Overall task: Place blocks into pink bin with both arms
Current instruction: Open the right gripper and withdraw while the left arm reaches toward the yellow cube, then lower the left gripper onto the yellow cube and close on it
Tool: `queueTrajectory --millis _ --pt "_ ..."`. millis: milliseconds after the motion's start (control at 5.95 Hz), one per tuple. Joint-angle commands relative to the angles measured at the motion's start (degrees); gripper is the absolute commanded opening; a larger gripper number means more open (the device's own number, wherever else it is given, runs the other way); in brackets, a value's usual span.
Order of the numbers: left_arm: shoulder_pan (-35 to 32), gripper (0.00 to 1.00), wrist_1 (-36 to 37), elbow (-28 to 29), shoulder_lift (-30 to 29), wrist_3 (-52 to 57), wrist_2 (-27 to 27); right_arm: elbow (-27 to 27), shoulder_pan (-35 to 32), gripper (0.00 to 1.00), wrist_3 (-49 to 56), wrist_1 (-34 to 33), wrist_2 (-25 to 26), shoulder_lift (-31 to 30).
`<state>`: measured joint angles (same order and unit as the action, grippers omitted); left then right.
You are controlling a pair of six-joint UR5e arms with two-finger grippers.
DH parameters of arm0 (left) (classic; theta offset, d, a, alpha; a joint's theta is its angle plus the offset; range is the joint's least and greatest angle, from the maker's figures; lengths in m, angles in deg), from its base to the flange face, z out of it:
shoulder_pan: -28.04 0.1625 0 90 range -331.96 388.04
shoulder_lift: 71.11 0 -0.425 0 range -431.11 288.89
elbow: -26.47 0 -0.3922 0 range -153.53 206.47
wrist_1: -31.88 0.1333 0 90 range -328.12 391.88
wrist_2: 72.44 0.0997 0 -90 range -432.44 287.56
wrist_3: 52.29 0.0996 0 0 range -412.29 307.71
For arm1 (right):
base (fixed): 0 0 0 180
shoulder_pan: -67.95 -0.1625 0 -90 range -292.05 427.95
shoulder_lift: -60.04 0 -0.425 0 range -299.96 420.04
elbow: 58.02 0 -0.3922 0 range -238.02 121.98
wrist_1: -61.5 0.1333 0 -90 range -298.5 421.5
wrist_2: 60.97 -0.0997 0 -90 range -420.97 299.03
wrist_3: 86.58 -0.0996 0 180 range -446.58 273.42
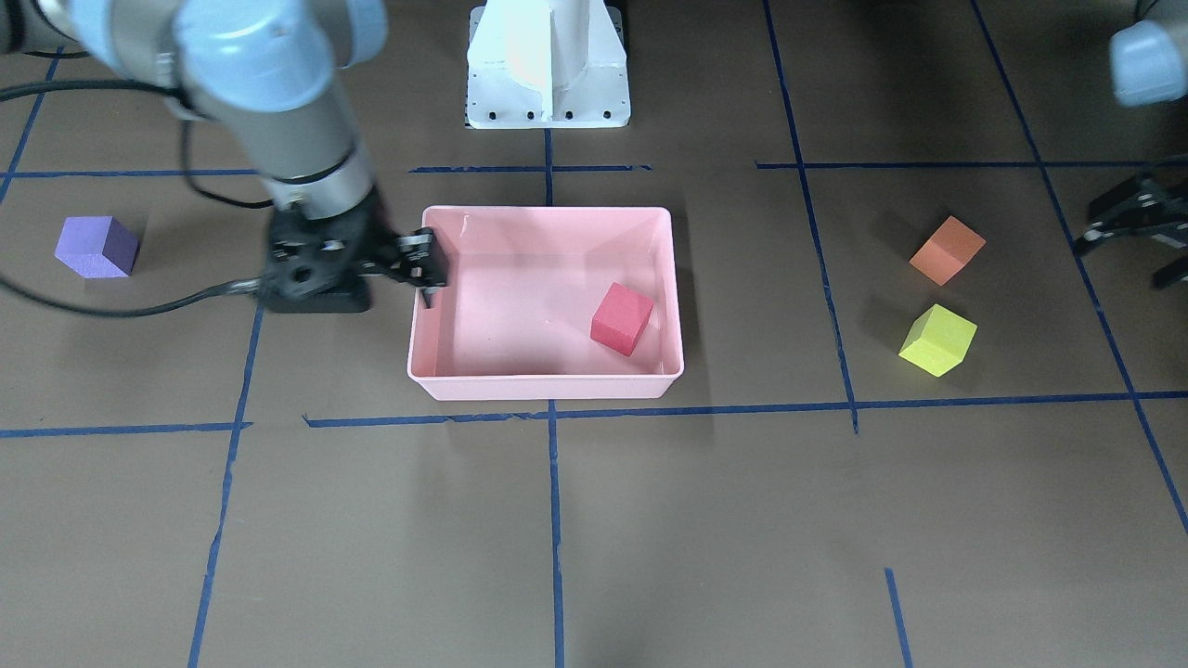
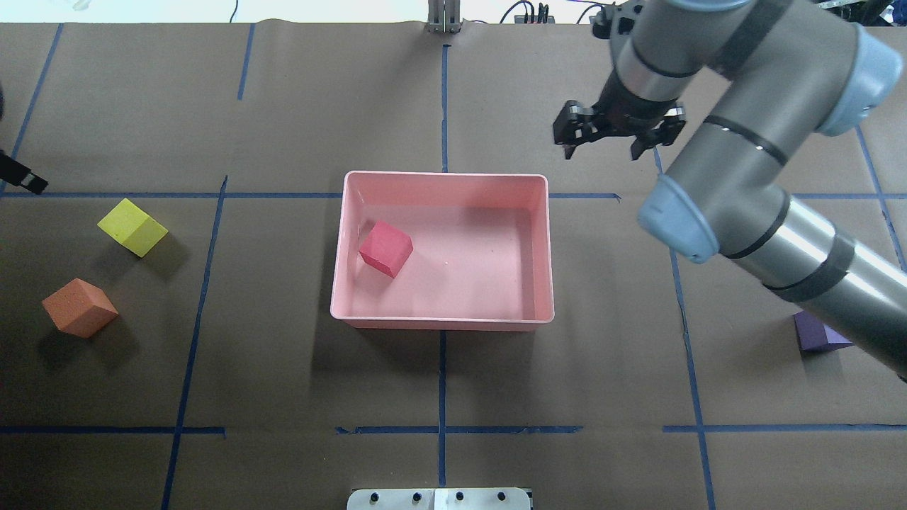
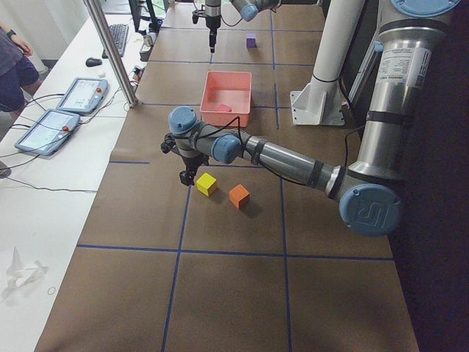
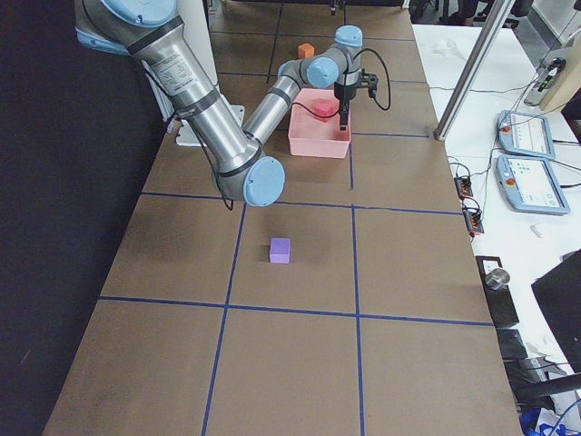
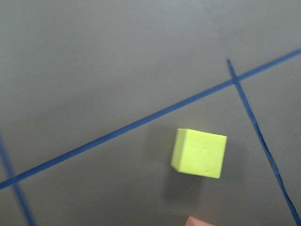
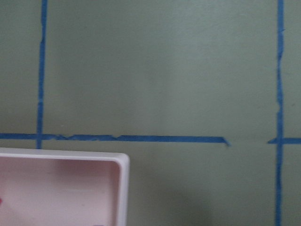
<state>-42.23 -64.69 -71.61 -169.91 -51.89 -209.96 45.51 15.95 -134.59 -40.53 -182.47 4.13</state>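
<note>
One down: the red-pink block (image 2: 385,248) sits in the pink bin (image 2: 445,174). The right tool (image 2: 602,142) hangs empty with its fingers spread, just past the bin's far right corner. The left tool (image 1: 1120,264) looks spread too, near the yellow-green block (image 2: 132,227). My worry is the orange block (image 2: 79,307) close by, since a sloppy descent could knock it. Overhead, the right arm (image 2: 751,142) half hides the purple block (image 1: 96,247), but the front camera shows it whole on the counter (image 1: 594,538).

Red-pink cube (image 1: 622,318) in pink bin (image 1: 546,386) (purple cube (image 1: 96,247), orange cube (image 1: 947,250), yellow-green cube (image 1: 937,340) outside)
</note>
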Motion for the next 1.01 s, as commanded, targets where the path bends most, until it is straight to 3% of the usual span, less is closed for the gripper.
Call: queueTrajectory --millis 0,168,336,840 --pt "4.4 1.0 -8.1 8.8 -4.0 -2.9 4.1 4.7 -8.5 1.0 16.4 0.0 -5.1 -10.4" --pt "7.7 1.0 -15.9 12.0 -4.0 -10.3 4.8 5.2 -11.1 1.0 20.6 -0.1 -7.1 -12.6" --pt "11.4 1.0 -18.4 12.4 -4.0 -15.7 5.2 5.1 -11.6 1.0 21.9 -0.1 -7.2 -13.4" --pt "15.0 1.0 -18.4 12.5 -3.5 -19.1 6.6 5.1 -11.6 1.0 21.8 0.0 -7.2 -14.3"
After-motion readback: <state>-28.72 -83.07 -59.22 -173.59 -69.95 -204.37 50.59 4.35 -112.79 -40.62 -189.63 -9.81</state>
